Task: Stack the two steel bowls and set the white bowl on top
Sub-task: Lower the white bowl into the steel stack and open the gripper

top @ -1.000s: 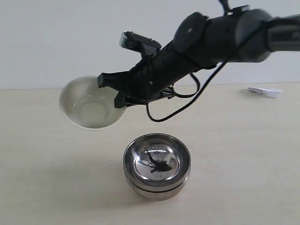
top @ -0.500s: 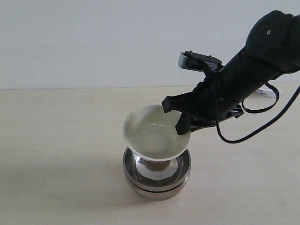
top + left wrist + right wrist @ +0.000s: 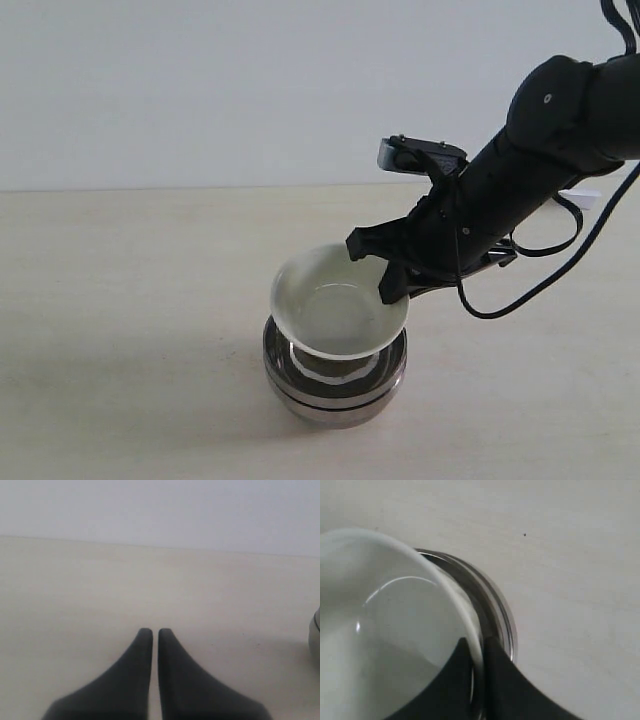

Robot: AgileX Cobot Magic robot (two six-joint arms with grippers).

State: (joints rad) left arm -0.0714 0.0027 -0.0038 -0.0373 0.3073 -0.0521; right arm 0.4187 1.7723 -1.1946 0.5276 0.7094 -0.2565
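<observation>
Exterior, progress: two shiny round steel bowls [image 3: 335, 388] sit nested; cream-white ceramic bowl [image 3: 335, 315] sits tilted in their mouth, right end effector [image 3: 375, 268] clamped on its rim at 2 o'clock. Only levelling and release appear left.
Left wrist: left end effector [image 3: 151, 632] clenched, empty.
Right wrist: rim pinched.
Writing: none legible.

The two steel bowls [image 3: 335, 395] are standing nested midway along the bench's [image 3: 120, 300] front edge, with the white bowl [image 3: 335, 310] sitting tilted in the upper one.
</observation>
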